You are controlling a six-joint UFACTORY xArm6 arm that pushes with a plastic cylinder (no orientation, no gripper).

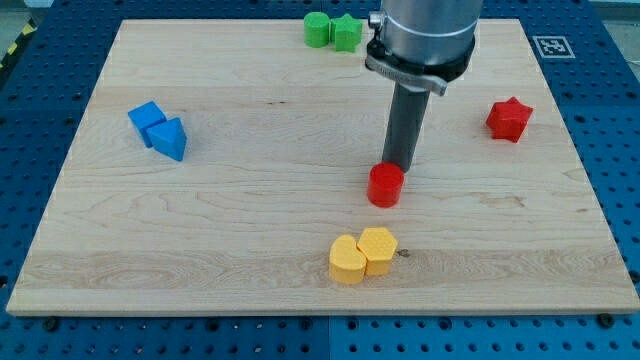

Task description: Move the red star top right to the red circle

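At the right of the board, well toward the far edge, sits the red star (509,119), alone and clear of its neighbours. It looks like a small, stiff, light block with a smooth finish, so I judge it will slide readily on the wood but may spin off a point if struck off-centre; with no claw on this arm, nothing can be gripped, and the push wants to land squarely on the star's right flank, between two points.

Well to its left, near the middle of the board, stands the red circle (386,185). My tip (398,165) rests just behind it, on its far side, touching or nearly so; the circle hides the very end, so I cannot tell which.

Farther out, two yellow blocks (362,255) press together near the front edge, two blue blocks (158,129) huddle at the left, and two green blocks (332,31) sit at the far edge, partly beside the arm's housing. Their exact shapes are easy to make out.
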